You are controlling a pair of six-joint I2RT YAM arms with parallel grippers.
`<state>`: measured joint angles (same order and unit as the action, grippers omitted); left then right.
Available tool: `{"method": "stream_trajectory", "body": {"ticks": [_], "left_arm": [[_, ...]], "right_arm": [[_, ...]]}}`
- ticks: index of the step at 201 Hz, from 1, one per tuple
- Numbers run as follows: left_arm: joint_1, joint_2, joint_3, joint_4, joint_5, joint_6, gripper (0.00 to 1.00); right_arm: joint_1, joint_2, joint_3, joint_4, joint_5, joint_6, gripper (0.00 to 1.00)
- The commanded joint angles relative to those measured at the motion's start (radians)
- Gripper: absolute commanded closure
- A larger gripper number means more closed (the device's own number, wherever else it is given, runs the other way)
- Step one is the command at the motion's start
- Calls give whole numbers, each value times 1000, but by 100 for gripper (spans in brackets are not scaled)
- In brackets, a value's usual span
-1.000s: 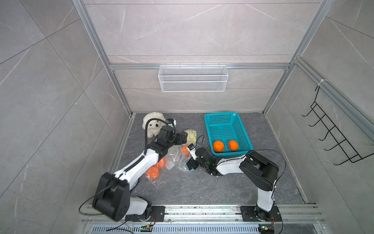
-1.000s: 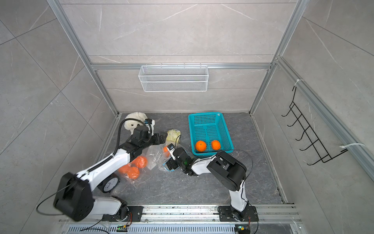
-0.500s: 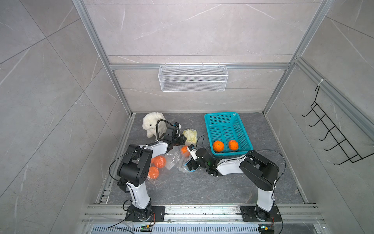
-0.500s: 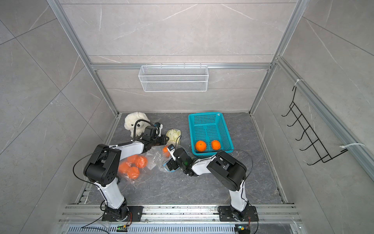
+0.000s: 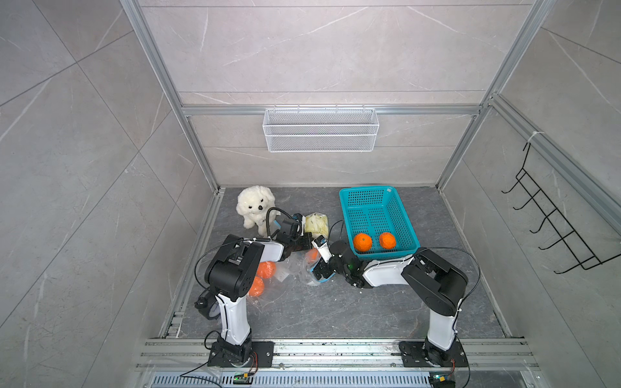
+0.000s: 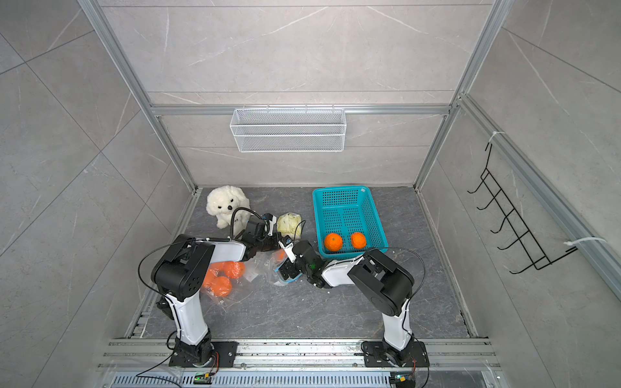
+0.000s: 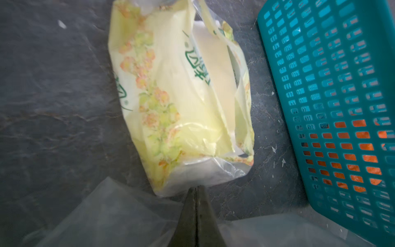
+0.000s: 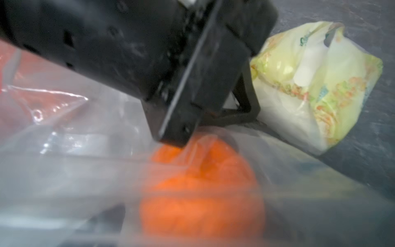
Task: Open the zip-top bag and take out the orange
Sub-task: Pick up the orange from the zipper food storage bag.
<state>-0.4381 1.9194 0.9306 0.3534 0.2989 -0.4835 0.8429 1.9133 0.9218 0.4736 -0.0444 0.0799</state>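
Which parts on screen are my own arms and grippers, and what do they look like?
Both arms match: the left arm and right arm have white link shells, bulky black joint housings and thin black cables looping outside. The left gripper ends in dark tapered fingers; the right gripper has dark fingers too.

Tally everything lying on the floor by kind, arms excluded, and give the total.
Oranges: 6 (two in the teal basket, one in the bag nearer it, three in the farther bag, partly hidden)
Clear bags: 2
Teal basket: 1
Plush dog: 1
Tissue pack: 1
Dark round object, half hidden: 1
Total: 12
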Motion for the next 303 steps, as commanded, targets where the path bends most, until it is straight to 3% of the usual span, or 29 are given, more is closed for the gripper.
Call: {"method": "stream_trajectory", "body": {"ticks": [1,22,60,167,245,263,303], "left_arm": [[-21,13,-8,41,37,-27,100],[-21,3,-4,5,-9,-16,100],[-21,20,35,-105,-133,-28,100],[4,84,62,-136,-226,-50,100],[30,89,48,-106,-192,-68,100],[30,72,46,-101,-179,-71,100],[30,5,57,-124,-161,-66,100]], "right_arm": [[-1,36,85,-44,-38,-24,8],[-1,50,106,-114,1,-37,13],[1,-45,57,-211,-29,-4,34],[35,-331,-196,-233,46,77,33],[47,-629,-259,-439,126,133,34],[47,-684,-251,-506,198,132,34],[-30,-759,-174,-630,190,104,36]]}}
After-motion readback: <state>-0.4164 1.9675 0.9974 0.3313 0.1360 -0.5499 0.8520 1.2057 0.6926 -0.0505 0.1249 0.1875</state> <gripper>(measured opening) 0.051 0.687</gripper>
